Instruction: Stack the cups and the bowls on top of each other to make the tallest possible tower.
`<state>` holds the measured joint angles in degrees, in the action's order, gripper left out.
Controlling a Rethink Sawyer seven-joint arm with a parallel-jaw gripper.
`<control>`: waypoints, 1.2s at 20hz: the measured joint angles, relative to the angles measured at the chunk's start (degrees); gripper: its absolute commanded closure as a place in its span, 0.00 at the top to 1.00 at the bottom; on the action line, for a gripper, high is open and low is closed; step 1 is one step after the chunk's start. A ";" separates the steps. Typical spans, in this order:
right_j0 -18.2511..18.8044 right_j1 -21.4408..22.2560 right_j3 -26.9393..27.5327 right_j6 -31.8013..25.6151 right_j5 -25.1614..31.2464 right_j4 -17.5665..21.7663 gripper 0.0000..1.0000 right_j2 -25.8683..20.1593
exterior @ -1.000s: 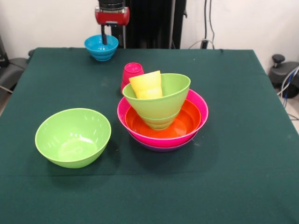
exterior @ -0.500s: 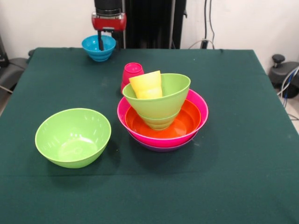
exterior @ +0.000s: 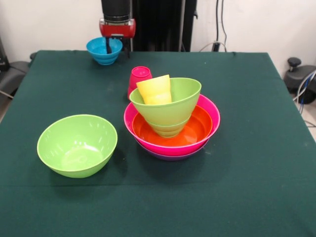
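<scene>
The hand [exterior: 113,45] is open around the rim of the small sky-blue plastic bowl [exterior: 102,51] at the green worktop's [exterior: 256,148] far edge.

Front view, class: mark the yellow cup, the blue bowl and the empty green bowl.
yellow cup [exterior: 156,90], front view, its side wall
blue bowl [exterior: 101,55], front view, its outer wall
empty green bowl [exterior: 76,148], front view, its inner floor

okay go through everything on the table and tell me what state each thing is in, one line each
hand: open around the sky blue bowl's rim, one finger inside.
sky blue bowl: upright, at the far edge.
lime green bowl: upright, empty, alone on the table.
tower: purple, pink, orange, green bowls nested.
yellow cup: tilted inside the top green bowl.
red cup: upside down behind the tower.
</scene>
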<state>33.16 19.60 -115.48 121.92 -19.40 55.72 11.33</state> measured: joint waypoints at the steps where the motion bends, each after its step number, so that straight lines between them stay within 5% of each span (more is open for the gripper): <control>1: -0.22 -0.38 0.34 0.00 0.00 0.01 1.00 0.00; 24: -0.63 -0.79 0.72 0.00 0.00 0.01 1.00 0.10</control>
<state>32.53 18.81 -114.76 121.92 -19.40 55.73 11.43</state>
